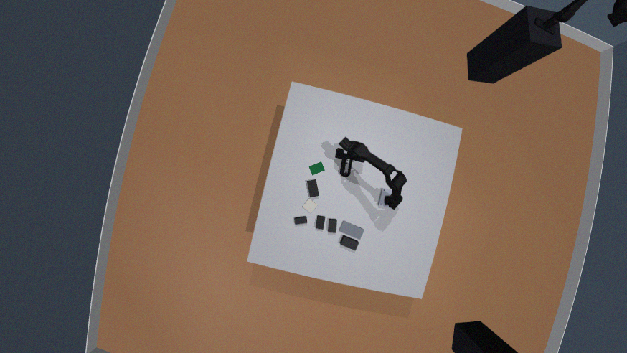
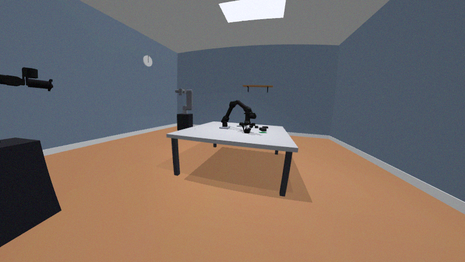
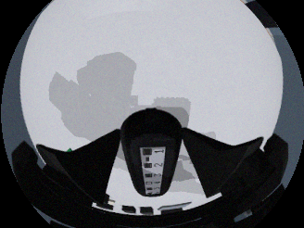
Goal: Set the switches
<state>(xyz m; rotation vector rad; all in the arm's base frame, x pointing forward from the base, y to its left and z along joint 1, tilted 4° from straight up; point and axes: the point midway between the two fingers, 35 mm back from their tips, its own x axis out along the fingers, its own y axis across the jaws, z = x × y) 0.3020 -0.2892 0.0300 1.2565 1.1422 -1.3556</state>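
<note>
The dark controller unit (image 1: pixel 345 173) (image 2: pixel 247 131) (image 3: pixel 151 124) is between my fingers. In the wrist view a pale strip (image 3: pixel 153 171) with numbers and dark squares faces the camera. Square 1 looks filled; the lower squares are too small to read surely. No green switch end shows. The end by number 1 looks larger and nearer the camera, so the unit seems tilted; whether it touches the bench is unclear. My gripper (image 1: pixel 349 158) (image 2: pixel 247 126) (image 3: pixel 151 132) is shut on the unit, one fingertip at each long side near the number 1 end.
A green board (image 1: pixel 316 168), a dark block (image 1: pixel 313 188), a cream tile (image 1: pixel 309 205), several smaller dark blocks and a grey plate (image 1: pixel 351 229) lie on the white bench (image 1: pixel 394 262). The arm's base plate (image 1: pixel 382 196) is on the right side of the bench.
</note>
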